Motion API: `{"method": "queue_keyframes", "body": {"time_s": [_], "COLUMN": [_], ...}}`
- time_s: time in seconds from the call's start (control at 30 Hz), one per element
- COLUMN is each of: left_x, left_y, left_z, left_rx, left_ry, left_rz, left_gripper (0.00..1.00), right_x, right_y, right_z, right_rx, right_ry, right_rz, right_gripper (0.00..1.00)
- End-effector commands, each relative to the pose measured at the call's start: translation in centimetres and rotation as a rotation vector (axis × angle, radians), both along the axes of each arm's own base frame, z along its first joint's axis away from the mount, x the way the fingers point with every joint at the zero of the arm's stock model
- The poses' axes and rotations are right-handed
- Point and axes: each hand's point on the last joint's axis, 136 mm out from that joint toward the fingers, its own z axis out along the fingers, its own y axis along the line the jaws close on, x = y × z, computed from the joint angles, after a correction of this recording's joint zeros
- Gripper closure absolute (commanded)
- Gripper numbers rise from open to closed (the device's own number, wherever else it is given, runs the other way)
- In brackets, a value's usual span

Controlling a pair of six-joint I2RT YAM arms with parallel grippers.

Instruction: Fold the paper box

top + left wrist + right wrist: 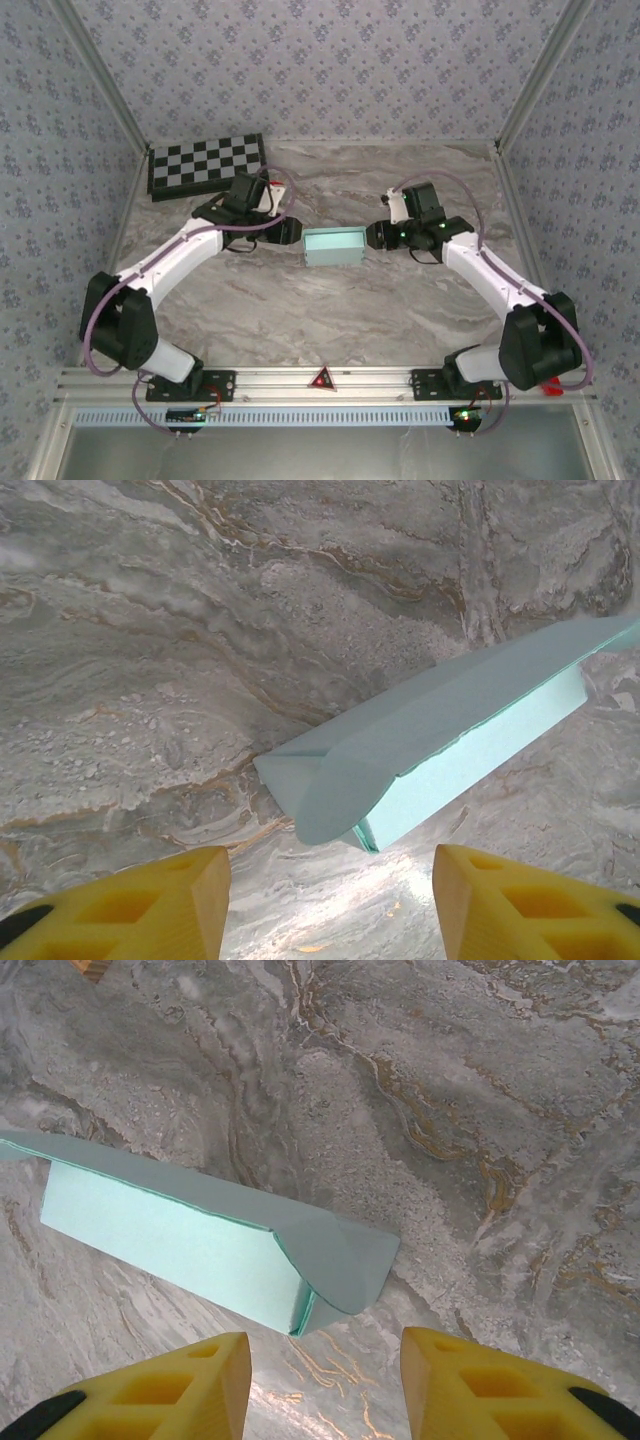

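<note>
One paper box [333, 246]: pale blue thin card, matte, long rectangular form with creased end flaps, lying mid-bench [330, 320]. Bench surface is grey-brown marbling. Two tools with yellow fingers. Left tool [330, 895]: jaws apart, gripping nothing, box end just ahead of the gap. Right tool [325, 1380]: likewise parted and empty, at the box's opposite end. One black-and-white checkerboard [205, 166] at the far-left corner.

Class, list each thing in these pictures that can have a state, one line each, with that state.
paper box: partly folded, lying on the table, unheld.
left gripper: open, facing the box's left end, gripping nothing.
right gripper: open, facing the box's right end, gripping nothing.
checkerboard: lying flat at the table's far left corner.
</note>
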Motion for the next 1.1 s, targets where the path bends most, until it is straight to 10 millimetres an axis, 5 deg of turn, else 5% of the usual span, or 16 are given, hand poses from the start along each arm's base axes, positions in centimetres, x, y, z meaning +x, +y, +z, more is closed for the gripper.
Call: {"method": "queue_keyframes", "body": {"time_s": [0.0,0.43,1.07], "left_x": [-0.1,0.1,0.3], "left_y": [-1.3,-2.4,-3.3], "left_z": [0.1,-1.3,-0.8], "left_rx": [-0.053,-0.053,-0.102], "left_ry": [0.022,0.080,0.087], "left_rz": [-0.034,-0.062,-0.067], "left_gripper": [0.46,0.54,0.67], "right_x": [0.6,1.5,1.6], "right_y": [0.8,1.0,1.9], "right_z": [0.8,-0.2,-0.7], "right_rx": [0.024,0.017,0.044], "right_ry": [-0.023,-0.007,0.023], "right_rz": [0.023,0.019,0.037], "right_gripper": [0.55,0.57,0.67]}}
